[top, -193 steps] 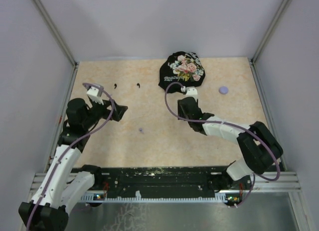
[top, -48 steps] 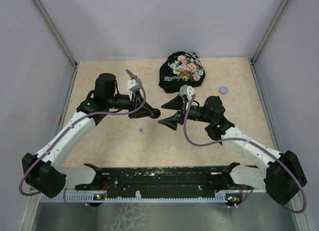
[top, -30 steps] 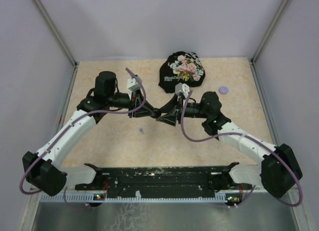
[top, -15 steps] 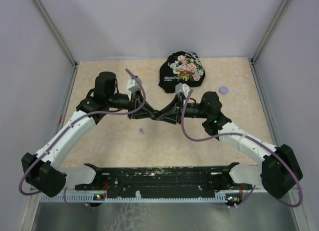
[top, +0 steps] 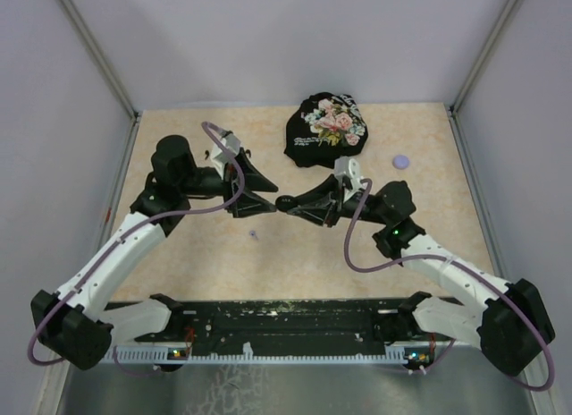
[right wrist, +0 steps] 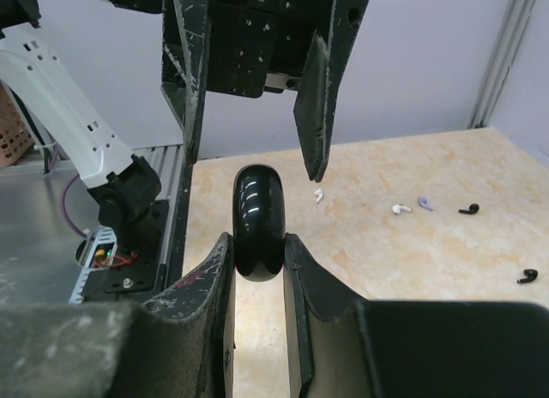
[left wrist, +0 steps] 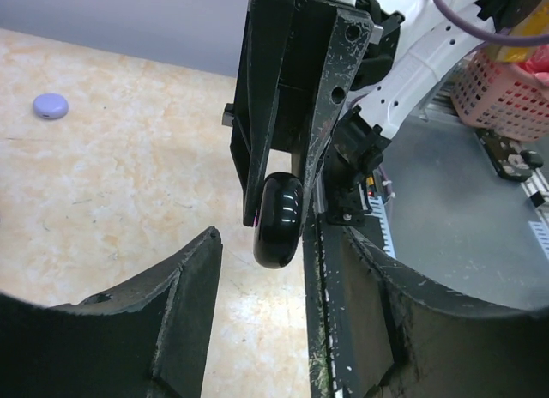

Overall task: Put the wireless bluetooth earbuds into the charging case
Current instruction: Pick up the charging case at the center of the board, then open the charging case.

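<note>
Two robot arms meet in the air above the middle of a pale worktop point(top: 179, 254). The right tool point(top: 288, 204) is clamped on a glossy black charging case point(right wrist: 259, 218), held edge-on. The left tool point(top: 262, 190) faces it with its fingers spread apart, seemingly clear of the case. The earbuds point(right wrist: 398, 208) lie scattered on the worktop, well apart from the case: two black, the others pale. The step in hand appears to be securing the case. Next it likely needs opening in the air before any earbud is fetched.
</note>
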`<state>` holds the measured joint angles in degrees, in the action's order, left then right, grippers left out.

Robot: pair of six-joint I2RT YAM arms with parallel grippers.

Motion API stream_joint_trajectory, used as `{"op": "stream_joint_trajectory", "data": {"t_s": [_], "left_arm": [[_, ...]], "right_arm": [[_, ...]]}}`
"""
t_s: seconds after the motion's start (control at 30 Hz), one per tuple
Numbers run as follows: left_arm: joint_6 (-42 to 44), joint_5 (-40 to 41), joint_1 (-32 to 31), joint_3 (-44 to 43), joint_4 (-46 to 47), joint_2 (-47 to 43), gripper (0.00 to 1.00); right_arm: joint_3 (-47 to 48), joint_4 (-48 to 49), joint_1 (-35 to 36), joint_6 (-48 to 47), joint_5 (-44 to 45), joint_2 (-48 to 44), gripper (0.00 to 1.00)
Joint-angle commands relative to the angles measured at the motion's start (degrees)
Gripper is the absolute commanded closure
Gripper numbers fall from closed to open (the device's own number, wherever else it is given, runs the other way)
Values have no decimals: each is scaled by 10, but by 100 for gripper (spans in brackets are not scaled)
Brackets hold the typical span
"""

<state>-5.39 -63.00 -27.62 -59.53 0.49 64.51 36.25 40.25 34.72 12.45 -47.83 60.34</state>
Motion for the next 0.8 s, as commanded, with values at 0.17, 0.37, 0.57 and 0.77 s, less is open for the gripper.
{"op": "stream_joint_trajectory", "data": {"t_s": [0.17,0.37,0.57,0.77], "left_arm": [[-101,-37,-3,25,133,28,36],[-107,-19,-5,27,148,38,38],[-127,-20,-9,29,181,49,41],[-140,-18,-16,28,197,59,43]], "right_arm": [[-38,172,-1,83,40,-1,100],[-54,231,-1,119,47,14,100],[-75,273,-1,138,73,20,100],[-87,293,-1,142,91,21,100]]}}
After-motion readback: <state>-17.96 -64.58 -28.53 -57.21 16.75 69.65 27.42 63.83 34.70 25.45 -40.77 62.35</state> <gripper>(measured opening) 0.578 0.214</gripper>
